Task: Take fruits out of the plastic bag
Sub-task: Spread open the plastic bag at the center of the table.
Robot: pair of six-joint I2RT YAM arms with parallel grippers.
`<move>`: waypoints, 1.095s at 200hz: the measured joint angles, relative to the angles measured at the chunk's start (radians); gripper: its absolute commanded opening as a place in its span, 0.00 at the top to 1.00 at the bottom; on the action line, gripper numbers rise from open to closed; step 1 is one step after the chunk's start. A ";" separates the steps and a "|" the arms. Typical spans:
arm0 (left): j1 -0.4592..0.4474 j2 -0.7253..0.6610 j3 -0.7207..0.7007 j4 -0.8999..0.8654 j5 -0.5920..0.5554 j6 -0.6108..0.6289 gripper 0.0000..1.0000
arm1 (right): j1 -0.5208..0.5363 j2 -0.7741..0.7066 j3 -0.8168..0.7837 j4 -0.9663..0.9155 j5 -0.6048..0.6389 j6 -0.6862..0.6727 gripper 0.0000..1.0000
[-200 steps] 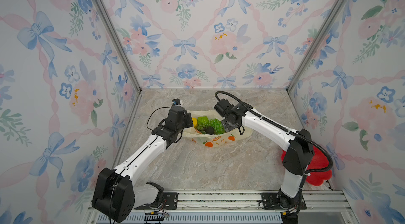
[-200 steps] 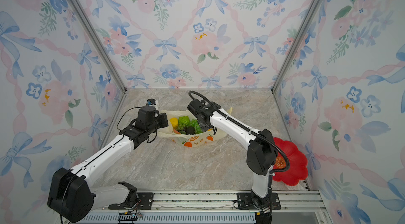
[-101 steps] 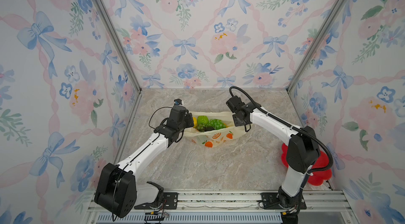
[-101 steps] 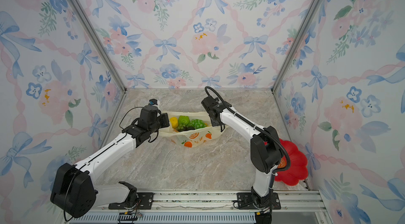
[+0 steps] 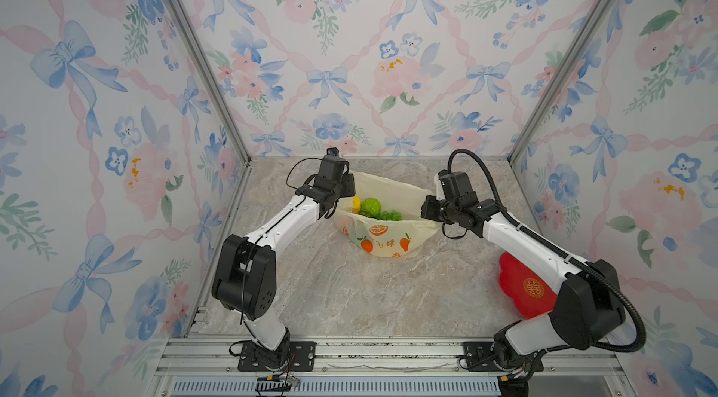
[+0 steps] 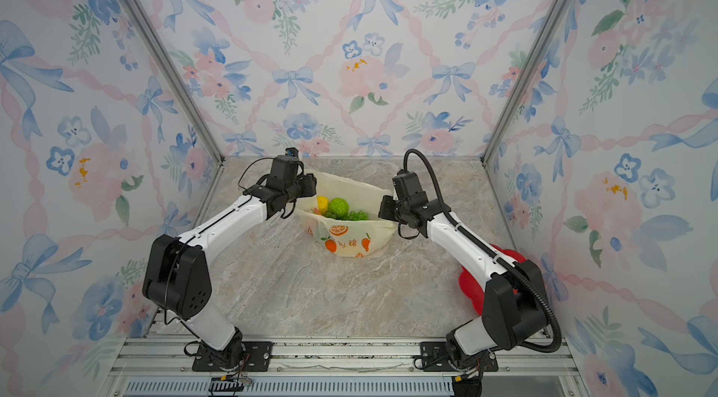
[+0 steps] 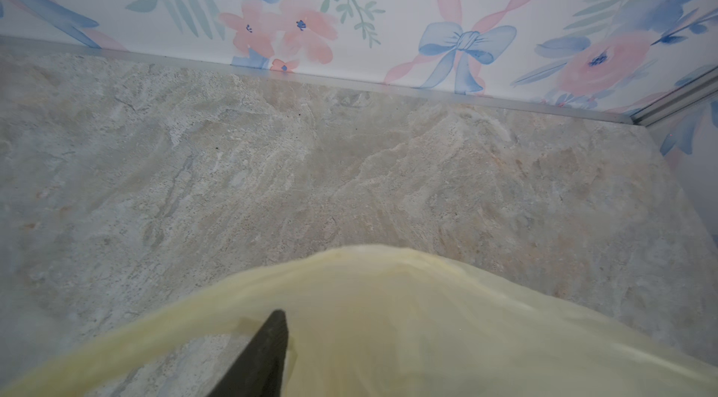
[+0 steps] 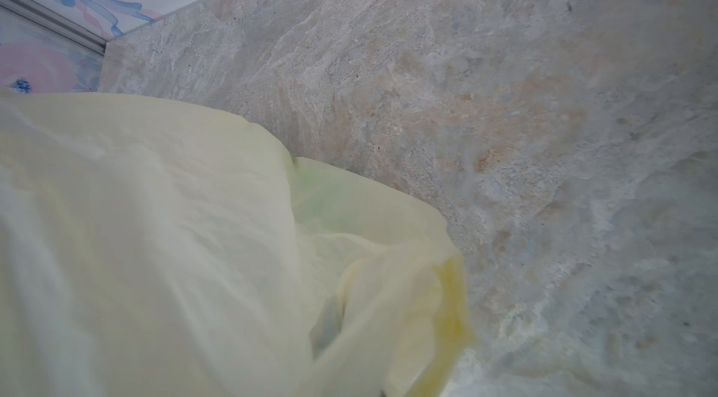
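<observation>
The plastic bag [image 5: 382, 235] sits on the table [image 5: 349, 290] toward the back wall, mouth up, between the two arms. The right gripper [image 5: 427, 206] is closed on the right corner of the bag's rim, which draws taut toward it. The left gripper [image 5: 347, 189] is at the left rim. In the left wrist view only one finger [image 7: 268, 352] shows and bag film covers the rest, so its opening cannot be determined. The step in hand appears to be spreading the mouth for access. Hold the right grip level and do not lift it, or the thin film may tip and spill the contents. Enter from above through the widest part of the opening, and grip a fruit only, never film. Count: one bag; one red plate [image 5: 520, 286] near the right arm's base, no fruit visible on its exposed part; three fruits visible in the mouth, namely one green round fruit [image 5: 371, 206], one yellow fruit [image 5: 356, 202] and one grape bunch [image 5: 390, 215]. Others may lie hidden beneath.
</observation>
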 measured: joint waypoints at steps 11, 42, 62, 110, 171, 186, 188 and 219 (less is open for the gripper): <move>-0.021 -0.010 0.000 -0.034 -0.043 0.011 0.15 | 0.009 -0.014 -0.035 0.027 -0.007 0.012 1.00; -0.107 -0.073 -0.001 -0.130 -0.177 0.013 0.07 | 0.078 -0.062 -0.076 0.058 0.025 0.018 1.00; -0.141 -0.129 -0.016 -0.166 -0.236 0.006 0.05 | 0.138 -0.101 -0.082 0.062 0.071 0.015 1.00; -0.150 -0.217 -0.106 -0.206 -0.305 -0.040 0.04 | 0.267 -0.127 -0.082 0.062 0.204 -0.012 1.00; -0.137 -0.207 -0.138 -0.216 -0.296 -0.090 0.05 | 0.320 -0.127 -0.083 0.061 0.285 -0.024 1.00; -0.128 -0.186 -0.155 -0.215 -0.277 -0.109 0.04 | 0.324 -0.127 -0.086 0.062 0.291 -0.024 1.00; -0.126 -0.181 -0.156 -0.215 -0.274 -0.111 0.03 | 0.324 -0.127 -0.087 0.062 0.291 -0.024 1.00; -0.087 -0.056 -0.167 -0.183 -0.218 -0.130 0.07 | 0.336 -0.127 -0.087 0.063 0.289 -0.027 1.00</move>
